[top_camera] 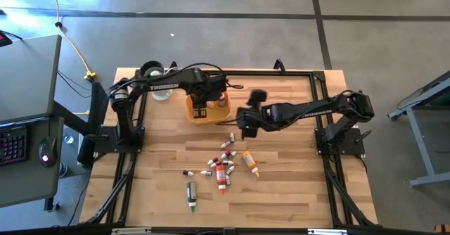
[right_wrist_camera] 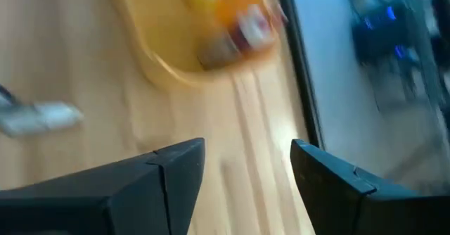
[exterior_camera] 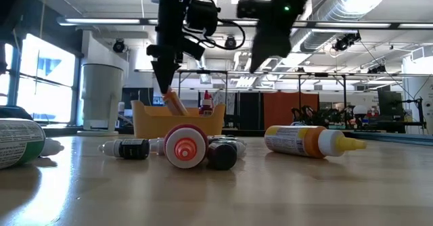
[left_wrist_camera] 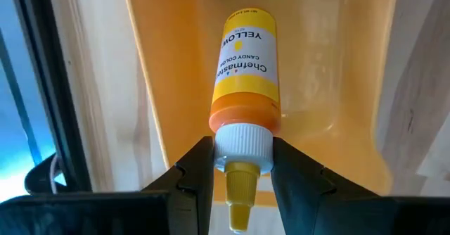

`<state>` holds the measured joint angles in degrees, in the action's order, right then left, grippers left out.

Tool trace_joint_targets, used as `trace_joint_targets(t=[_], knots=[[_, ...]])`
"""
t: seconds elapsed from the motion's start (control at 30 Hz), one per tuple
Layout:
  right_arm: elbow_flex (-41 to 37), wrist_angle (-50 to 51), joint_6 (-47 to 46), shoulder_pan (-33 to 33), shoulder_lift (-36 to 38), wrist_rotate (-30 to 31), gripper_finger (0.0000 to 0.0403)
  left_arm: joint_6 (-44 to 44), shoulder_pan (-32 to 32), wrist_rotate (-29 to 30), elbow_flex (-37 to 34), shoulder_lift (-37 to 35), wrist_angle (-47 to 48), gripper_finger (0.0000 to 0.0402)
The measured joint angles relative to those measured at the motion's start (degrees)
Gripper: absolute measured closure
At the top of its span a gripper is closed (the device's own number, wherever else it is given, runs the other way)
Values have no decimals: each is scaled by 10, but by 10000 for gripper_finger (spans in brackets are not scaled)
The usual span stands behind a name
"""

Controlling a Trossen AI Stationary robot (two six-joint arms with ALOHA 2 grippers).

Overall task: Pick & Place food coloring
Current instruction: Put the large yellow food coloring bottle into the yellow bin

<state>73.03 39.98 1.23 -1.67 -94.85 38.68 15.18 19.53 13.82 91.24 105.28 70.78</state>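
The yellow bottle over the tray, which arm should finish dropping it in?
Left. Its end effector already grips the yellow bottle by the cap above the tray; the right end effector is open and empty.

Dark robot arms: you have two [top_camera: 169, 87] [top_camera: 309, 112]
Yellow-orange square plastic tray: you have one [top_camera: 208, 114]
Loose food coloring bottles on your table: roughly ten [top_camera: 223, 166]

A pale wooden table [top_camera: 162, 193] in a black frame carries a yellow-orange tray [top_camera: 209, 112] near its far edge. Small food coloring bottles [top_camera: 223, 166] lie scattered near its middle, with a green-labelled tube [top_camera: 190, 195] apart, nearer the front edge.
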Motion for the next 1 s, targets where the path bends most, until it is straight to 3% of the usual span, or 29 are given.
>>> trace_joint_targets(t=[0.23,0.37,0.47,0.7,0.87,1.0], knots=[[-10,226,-217,0,55,111,197,-20,34,-29,0,-1,-2,295],[-55,257,-297,5,120,155,197,-52,63,-45,0,-1,-7,295],[-109,218,-310,5,176,184,197,-68,73,-57,0,-1,-9,295],[-203,84,-212,5,290,180,197,-82,78,-132,-1,10,-4,295],[-235,-41,-140,5,346,159,197,-82,74,-119,-1,33,-3,294],[-256,-135,-79,5,370,104,197,-74,75,-83,0,40,-14,276]])
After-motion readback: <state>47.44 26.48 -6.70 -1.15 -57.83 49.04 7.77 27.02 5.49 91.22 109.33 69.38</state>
